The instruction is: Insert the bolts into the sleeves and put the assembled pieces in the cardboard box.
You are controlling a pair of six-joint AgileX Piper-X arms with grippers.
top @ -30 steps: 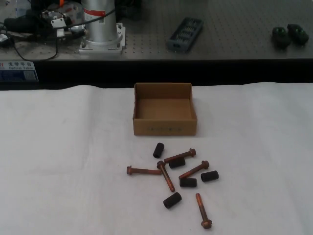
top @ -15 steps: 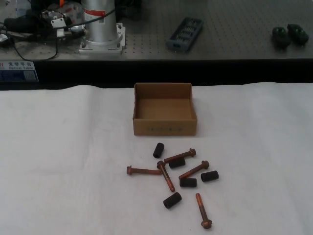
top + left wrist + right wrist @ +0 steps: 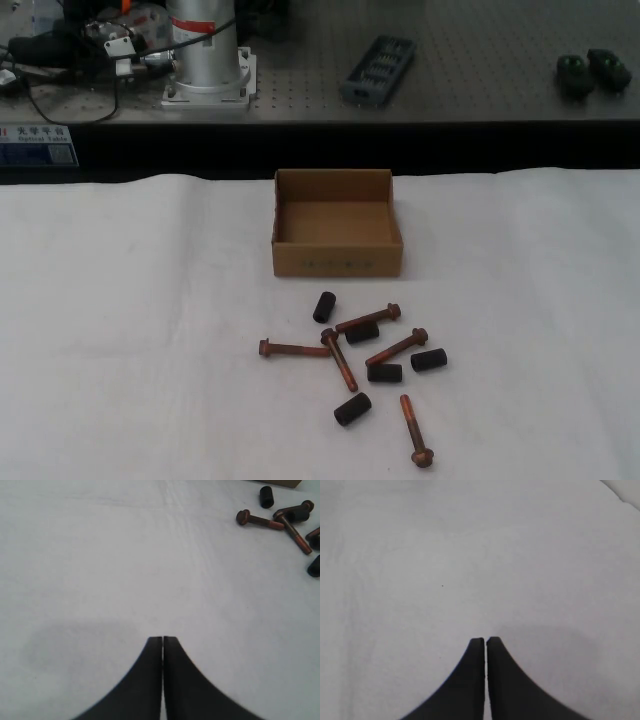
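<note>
Bolts (image 3: 395,349) and sleeves (image 3: 352,409) lie clustered lower centre, just below cardboard box (image 3: 338,262); white cloth (image 3: 120,300) spreads open toward both side edges. Left gripper (image 3: 163,639), right gripper (image 3: 485,639): fingers together, over cloth.

Rust-orange bolts (image 3: 347,362), black sleeves (image 3: 352,408), brown cardboard box (image 3: 337,263), white cloth (image 3: 130,330)

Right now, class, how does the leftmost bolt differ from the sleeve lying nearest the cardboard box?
The leftmost bolt is rusty orange-brown; the sleeve nearest the cardboard box is black. The bolt is long and thin, the sleeve short and stubby. The bolt's tip meets a second bolt; the sleeve lies alone. Both lie loose on the white cloth.
</note>
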